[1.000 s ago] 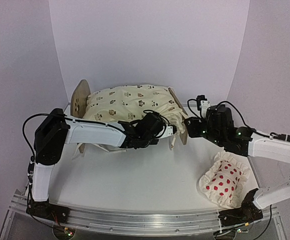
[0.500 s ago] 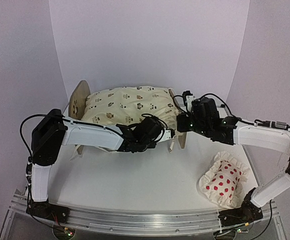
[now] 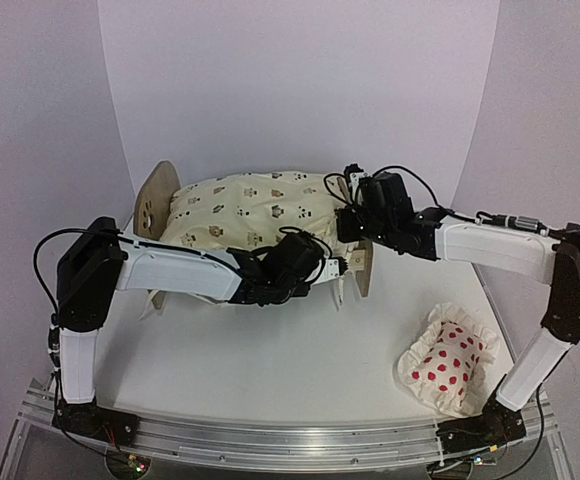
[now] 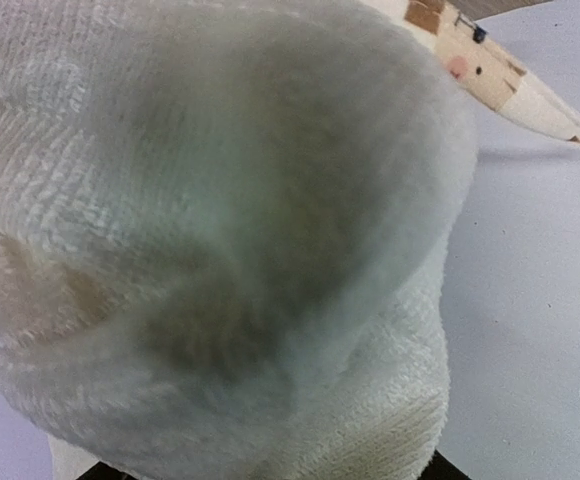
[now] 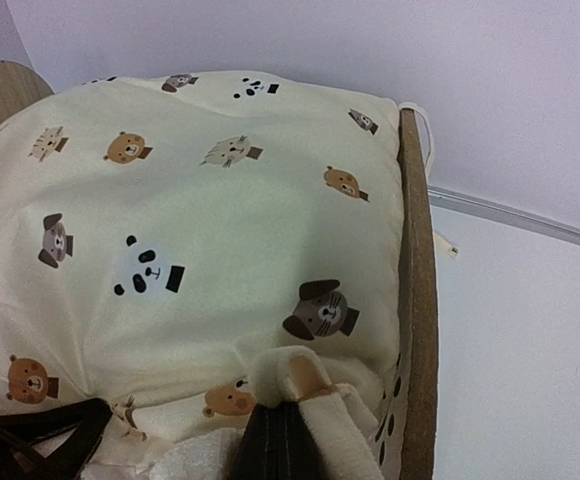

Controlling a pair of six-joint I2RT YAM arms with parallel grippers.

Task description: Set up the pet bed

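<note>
A white counter (image 3: 290, 370) is seen under pale lilac walls (image 3: 300, 80), with an aluminium rail (image 3: 270, 435) along its near edge. The pet bed (image 3: 157, 203) is set at the far middle of the counter, and a cream animal-print cushion (image 3: 255, 205) is piled on it between the rounded end boards. A red-dotted pillow (image 3: 448, 365) is left on the counter near the right front, well apart from the bed.

Only from above are both arms shown reaching to the bed: the left gripper (image 3: 322, 268) at the cushion's near edge, the right gripper (image 3: 350, 193) over the right end board. The left wrist view is filled by fuzzy cream fabric (image 4: 220, 250), so whether that gripper is open or closed cannot be told. In the right wrist view the right gripper (image 5: 280, 415) is shown closed on a fold of the cushion (image 5: 200, 230), just beside the plywood end board (image 5: 417, 300).
</note>
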